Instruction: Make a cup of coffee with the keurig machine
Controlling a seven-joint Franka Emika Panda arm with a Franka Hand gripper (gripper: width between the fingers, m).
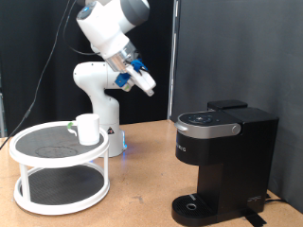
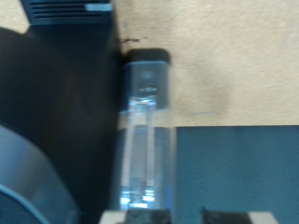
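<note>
The cup [image 1: 87,128] is a plain white mug standing on the top shelf of a white round two-tier rack [image 1: 28,151] at the exterior view's left. The keurig machine [image 1: 222,156] is black and boxy, with its lid down, and stands on the table at the exterior view's right. My gripper [image 1: 148,83] hangs in the air high above the table, between the cup and the machine, touching neither and with nothing seen in it. In the wrist view I see the machine's black body [image 2: 65,121] and its clear water tank [image 2: 147,140] from above; the cup is out of that view.
The robot's white base [image 1: 99,95] stands behind the rack. The tan table top [image 1: 142,180] runs between the rack and the machine. A black curtain hangs behind the machine. A round drip base [image 1: 194,203] sits at the machine's foot.
</note>
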